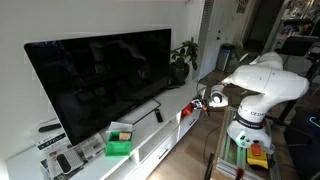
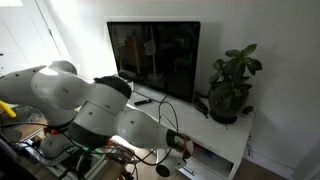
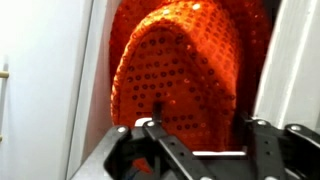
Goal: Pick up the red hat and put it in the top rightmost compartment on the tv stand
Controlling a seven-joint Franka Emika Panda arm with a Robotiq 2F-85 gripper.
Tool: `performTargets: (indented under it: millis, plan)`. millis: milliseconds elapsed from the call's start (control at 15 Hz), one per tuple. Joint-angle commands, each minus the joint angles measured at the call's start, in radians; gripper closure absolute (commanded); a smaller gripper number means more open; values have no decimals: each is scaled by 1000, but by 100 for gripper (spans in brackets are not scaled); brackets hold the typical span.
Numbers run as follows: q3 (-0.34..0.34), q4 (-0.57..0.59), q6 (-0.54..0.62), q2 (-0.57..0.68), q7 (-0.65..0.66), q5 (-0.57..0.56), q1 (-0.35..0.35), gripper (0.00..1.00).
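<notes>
The red hat [image 3: 185, 70], covered in sequins, fills the wrist view and sits between the white side walls of the top rightmost compartment [image 3: 85, 80] of the tv stand [image 1: 165, 135]. My gripper [image 3: 200, 130] has its fingers spread wide, just in front of the hat's lower edge. In both exterior views the gripper [image 1: 207, 100] [image 2: 180, 143] is at the front of the stand's end section, with a bit of red showing at its tip. The tv stand [image 2: 215, 140] carries the big black TV.
A large black TV [image 1: 100, 75] stands on the stand, with a green box [image 1: 120, 143] and small items in front of it. A potted plant [image 2: 232, 85] stands at the stand's end. The robot base sits on a cart [image 1: 250, 145] next to the stand.
</notes>
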Motion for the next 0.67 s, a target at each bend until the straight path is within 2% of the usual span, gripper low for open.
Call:
performTargets:
  millis: [0, 333, 600]
  plan:
    - [-92, 55, -68, -23, -22, 107, 116, 2]
    - [-218, 64, -164, -76, -36, 184, 229, 0]
    - [-315, 50, -186, -134, -95, 279, 311, 0]
